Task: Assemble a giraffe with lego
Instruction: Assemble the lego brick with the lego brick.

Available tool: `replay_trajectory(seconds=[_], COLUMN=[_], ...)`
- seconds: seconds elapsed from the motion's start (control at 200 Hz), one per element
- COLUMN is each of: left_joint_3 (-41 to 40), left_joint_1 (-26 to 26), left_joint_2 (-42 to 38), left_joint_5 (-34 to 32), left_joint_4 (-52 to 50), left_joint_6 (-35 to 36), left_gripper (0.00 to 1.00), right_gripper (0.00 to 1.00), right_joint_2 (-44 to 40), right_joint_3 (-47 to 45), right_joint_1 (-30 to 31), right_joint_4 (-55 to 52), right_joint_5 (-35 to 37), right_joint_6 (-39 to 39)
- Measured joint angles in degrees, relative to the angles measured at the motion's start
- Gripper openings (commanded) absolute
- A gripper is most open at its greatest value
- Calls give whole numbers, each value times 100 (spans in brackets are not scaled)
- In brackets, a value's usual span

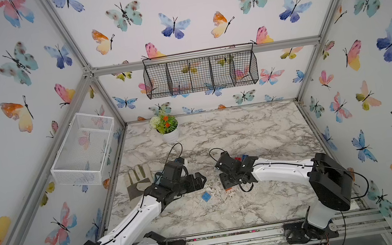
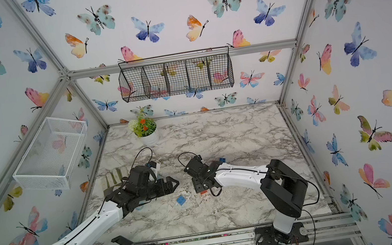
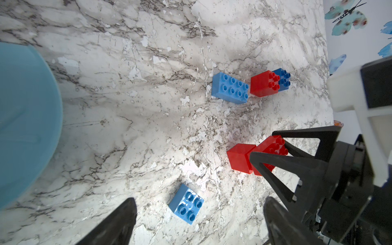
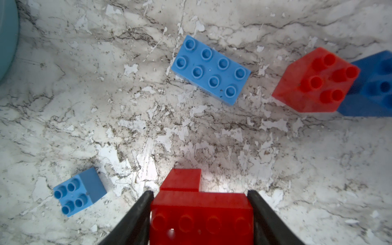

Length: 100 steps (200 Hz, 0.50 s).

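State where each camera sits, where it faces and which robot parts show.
Top views: high behind the robot, facing down on the marble table; left arm, right arm show.
Left wrist: on that arm, facing down past the open left gripper; right gripper beyond.
Right wrist: on that arm, facing down past jaws shut on red bricks.
Shared: both wrists show the oblong blue brick.
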Motion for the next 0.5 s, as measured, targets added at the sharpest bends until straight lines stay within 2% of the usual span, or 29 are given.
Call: replay_trajectory(seconds=[0.501], left_joint_3=[-26], left_joint_1=[0], left_joint_2=[-22], left_joint_5=[-4], left_joint_4=[4], left_joint_6=[-11], left_gripper=[92], right_gripper=[54], right_joint_2=[-42], right_joint_3=[-85], right_joint_1=[162], right_joint_4=[52], right_joint_5=[212], right_joint_6=[195])
